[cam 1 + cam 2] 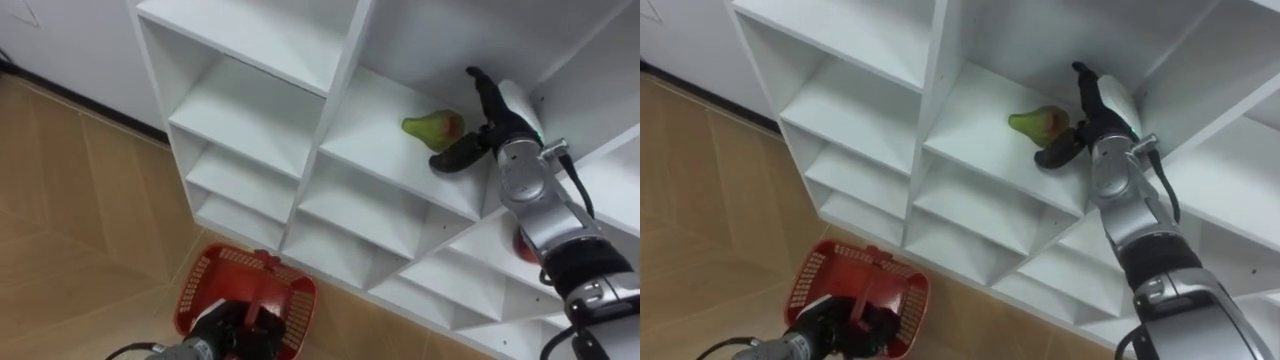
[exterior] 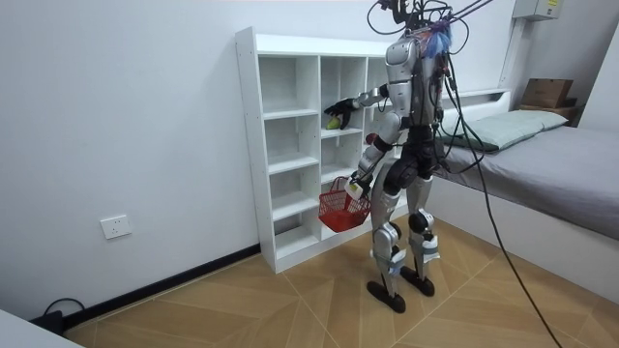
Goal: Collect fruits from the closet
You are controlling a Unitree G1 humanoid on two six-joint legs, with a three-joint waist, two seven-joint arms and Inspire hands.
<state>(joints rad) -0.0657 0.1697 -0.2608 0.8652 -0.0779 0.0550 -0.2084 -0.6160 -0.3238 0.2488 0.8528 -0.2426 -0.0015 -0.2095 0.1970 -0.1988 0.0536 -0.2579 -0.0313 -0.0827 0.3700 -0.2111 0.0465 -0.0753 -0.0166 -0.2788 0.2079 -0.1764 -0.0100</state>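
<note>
The left robot hand [image 1: 232, 335] is clenched on the handle of the red basket [image 1: 210, 275], held low in front of the closet's [image 1: 330, 110] bottom row, probably to receive collected fruit. The right robot hand [image 1: 500, 128] reaches into a middle closet compartment, fingers spread and not yet closed, beside the pear [image 1: 430, 127]. The pear lies on that compartment's shelf.

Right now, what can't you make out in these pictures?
- Left eye view: a red thing low in the shelf unit, mostly hidden behind the right arm.
- Eye views: whether the right hand touches the pear.
- Red basket: contents partly hidden by the left hand.
</note>
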